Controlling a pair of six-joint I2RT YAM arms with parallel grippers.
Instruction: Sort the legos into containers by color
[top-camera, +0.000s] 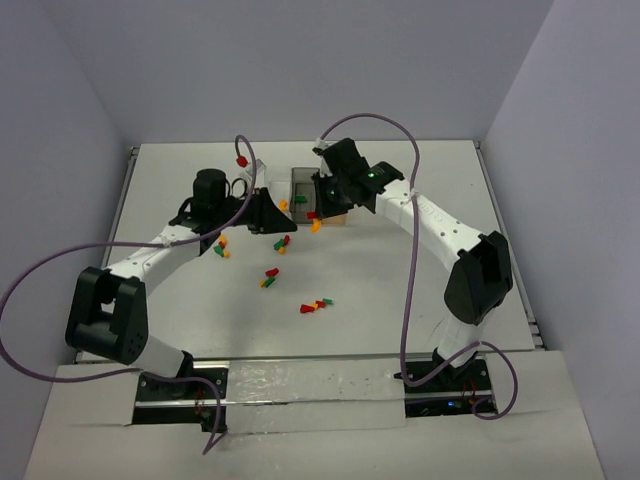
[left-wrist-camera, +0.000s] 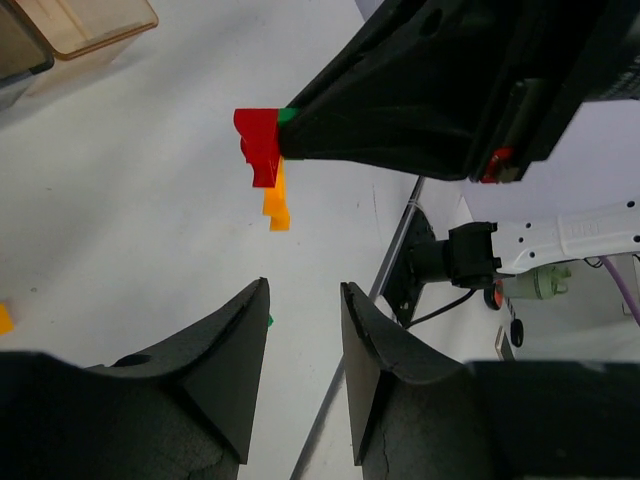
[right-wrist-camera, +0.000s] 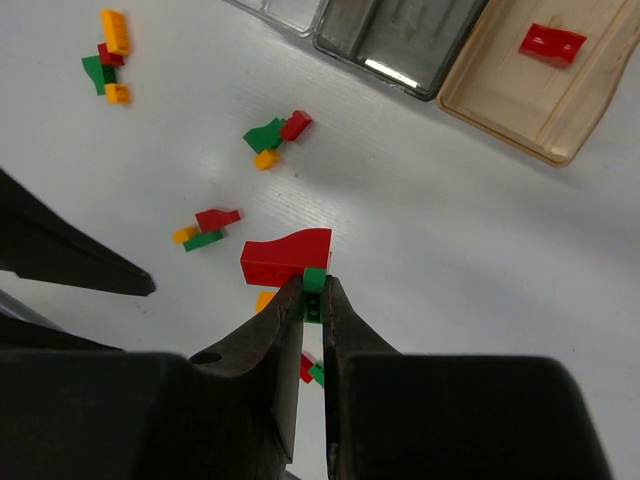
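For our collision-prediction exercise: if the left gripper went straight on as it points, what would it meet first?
Probably the red-and-orange lego stack pinched by the right gripper; depth is unclear.

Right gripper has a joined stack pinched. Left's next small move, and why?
Probably ease the left gripper onto the red brick and close, to pull it off. The right gripper is shut on the green brick, with the red and an orange brick joined to it; the left jaws stand open, short of them.
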